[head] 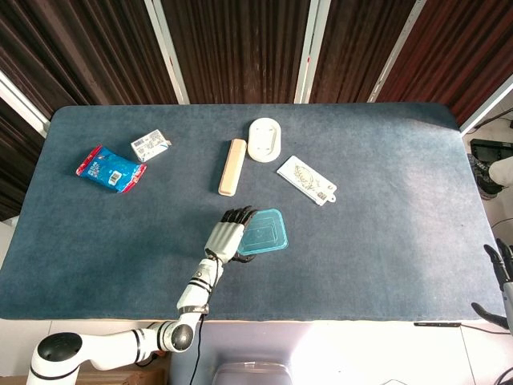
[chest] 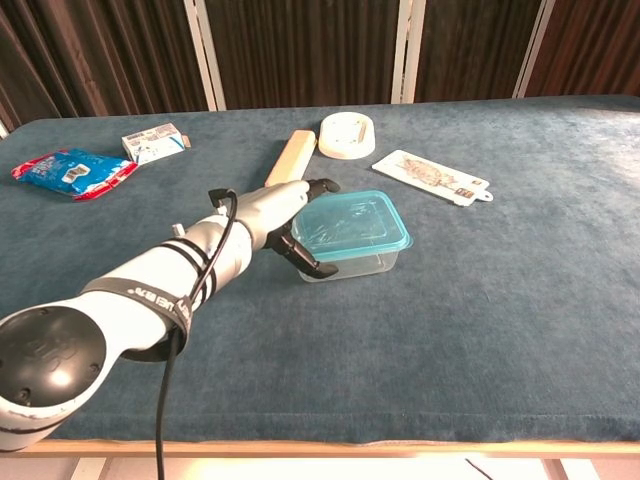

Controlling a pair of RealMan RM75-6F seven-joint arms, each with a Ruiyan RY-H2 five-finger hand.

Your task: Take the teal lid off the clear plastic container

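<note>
The blue surface (head: 385, 241) fills both views, with wide bare cloth along its right edge and across the whole near edge. The left arm (chest: 150, 290) reaches in from the near left corner toward the middle. The clear plastic container (chest: 365, 263) sits about midway across the surface, nearer the near edge than the far one, with the teal lid (chest: 352, 225) still closed on top; nothing can be made out inside it. The left hand (chest: 285, 215) is at the container's left end, its dark fingers (chest: 305, 258) spread around that end, some above the lid's edge and one curling low against the side wall; whether it truly grips cannot be told. The right hand (head: 498, 277) shows only partly at the right border of the head view, beyond the surface's right edge, and its state cannot be told. Toward the far edge lie a white patterned card (head: 306, 180), a tan wooden block (head: 232, 166) and a white oval dish (head: 264, 139), all apart from the container. Near the far left corner lie a blue snack packet (head: 111, 168) and a small white box (head: 150, 145).
</note>
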